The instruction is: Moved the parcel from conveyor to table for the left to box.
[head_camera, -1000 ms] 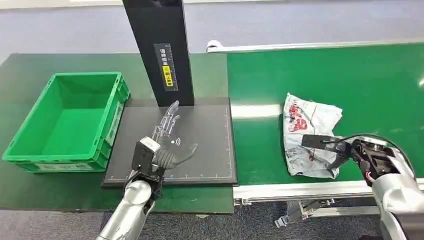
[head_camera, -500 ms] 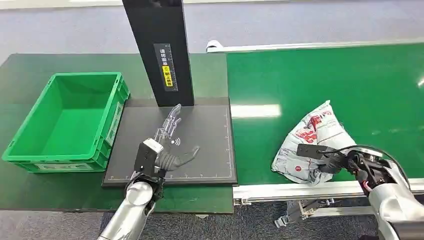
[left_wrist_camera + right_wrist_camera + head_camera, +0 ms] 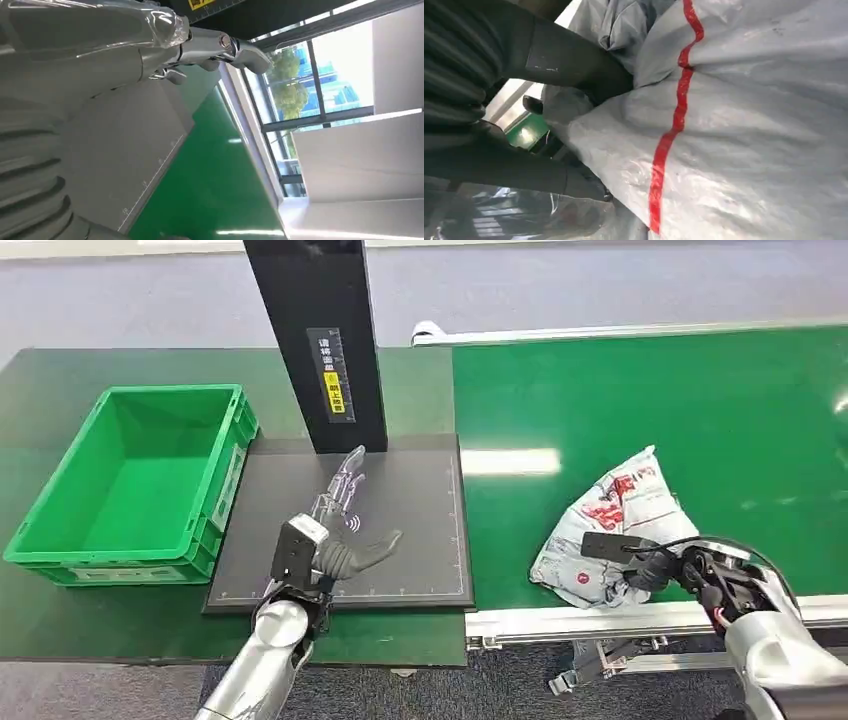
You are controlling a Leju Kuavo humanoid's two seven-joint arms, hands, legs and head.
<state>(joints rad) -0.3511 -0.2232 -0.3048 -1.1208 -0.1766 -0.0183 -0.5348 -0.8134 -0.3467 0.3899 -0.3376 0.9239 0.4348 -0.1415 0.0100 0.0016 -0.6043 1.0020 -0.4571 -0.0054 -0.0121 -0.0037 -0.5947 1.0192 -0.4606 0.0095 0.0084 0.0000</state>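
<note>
The parcel [image 3: 612,535] is a crumpled grey plastic mailer with red print and a red stripe, bunched up and tilted, one corner peaking upward. It sits on the green conveyor [image 3: 650,400] near its front edge, pinched in my right hand [image 3: 655,565].

My left arm [image 3: 262,660] is a smooth silver tube that comes in at about 7 o'clock in the head view and ends in a small white-faced box at the wrist. The left hand [image 3: 340,540] has a dark grey palm and thumb, with pale, see-through fingers [image 3: 343,476] showing metal links inside. In the left wrist view I see a grey ribbed cover [image 3: 30,185] and shiny steel finger parts with a round screw head. My right arm [image 3: 790,665] at 5 o'clock is silver too, with red and black wires looped at the wrist and a flat black bar. The right hand [image 3: 655,565] is dark.
</note>
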